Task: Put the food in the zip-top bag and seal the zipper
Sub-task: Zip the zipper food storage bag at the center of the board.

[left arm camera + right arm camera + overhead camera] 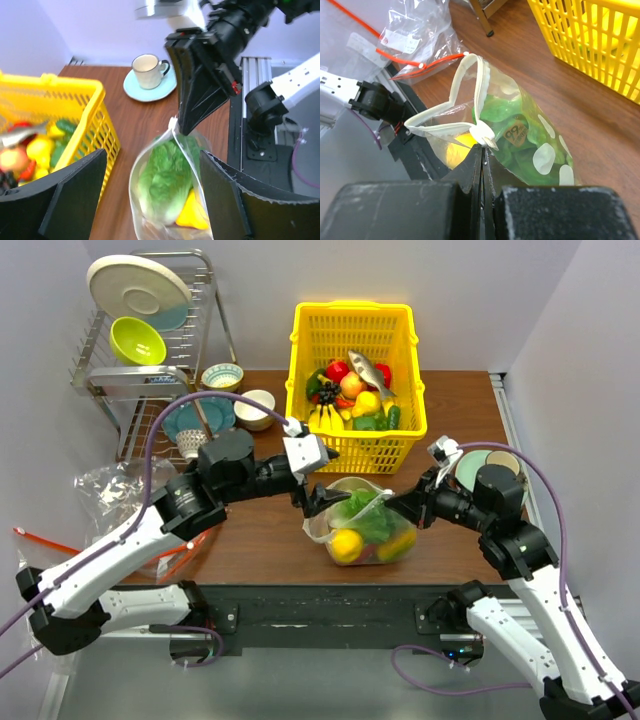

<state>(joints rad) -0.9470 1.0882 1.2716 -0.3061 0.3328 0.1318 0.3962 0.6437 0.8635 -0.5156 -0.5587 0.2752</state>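
Top external: zip-top bag holds lettuce.

Arms angled inward over the table: one tool spread, one clamped.
Left tool reaches in from the left edge, jaws wide apart; right tool – from the right edge – pinches the zip-top bag rim.

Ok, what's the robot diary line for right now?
clear white-dotted zip-top bag: green lettuce, yellow piece inside; zipper: unsealed; right gripper: shut on zipper; left gripper: open, straddling bag
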